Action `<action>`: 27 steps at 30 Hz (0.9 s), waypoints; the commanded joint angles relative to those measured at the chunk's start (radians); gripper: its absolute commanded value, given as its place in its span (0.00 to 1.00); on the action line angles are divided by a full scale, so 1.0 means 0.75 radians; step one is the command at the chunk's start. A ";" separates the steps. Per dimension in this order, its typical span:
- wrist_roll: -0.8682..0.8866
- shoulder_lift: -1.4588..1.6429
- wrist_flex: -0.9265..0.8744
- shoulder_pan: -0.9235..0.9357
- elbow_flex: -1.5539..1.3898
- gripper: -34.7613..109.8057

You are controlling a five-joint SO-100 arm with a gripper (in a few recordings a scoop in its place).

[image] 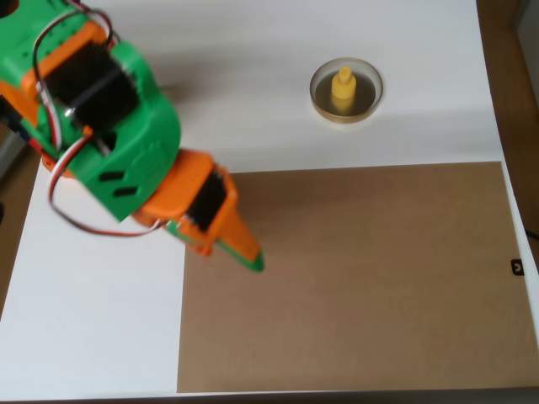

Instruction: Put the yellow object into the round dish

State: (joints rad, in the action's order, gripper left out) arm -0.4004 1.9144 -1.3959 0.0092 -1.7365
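Yellow plastic piece (343, 89) w/ round base & narrower knob top, 1 only, stands upright inside the 1 small round dish (374, 98) (tan rim, dark bottom), upper right of overhead view on white surface. One green-orange arm gripper (250, 258) sits well apart over brown board (354, 286) edge, empty; fingers are part open.

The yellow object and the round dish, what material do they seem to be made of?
The yellow object, standing inside the round dish, looks like matte moulded plastic: an even, saturated colour with soft edges. The dish is less clear: its tan-gold rim suggests metal or coated plastic, around a pale inner wall and dark bottom.
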 commanded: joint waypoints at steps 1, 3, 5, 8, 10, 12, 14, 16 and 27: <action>0.012 0.094 0.074 0.112 -0.039 0.39; 0.031 0.102 0.121 0.174 -0.078 0.38; 0.051 0.119 0.160 0.227 -0.119 0.38; 0.082 0.166 0.229 0.299 -0.198 0.38; 0.098 0.219 0.278 0.340 -0.262 0.38; 0.123 0.286 0.323 0.380 -0.327 0.38; 0.151 0.368 0.374 0.413 -0.409 0.38; 0.180 0.450 0.419 0.440 -0.495 0.38; 0.202 0.718 0.540 0.485 -0.843 0.37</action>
State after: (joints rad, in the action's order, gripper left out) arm -0.2286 2.3485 -1.0155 0.3543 -2.3224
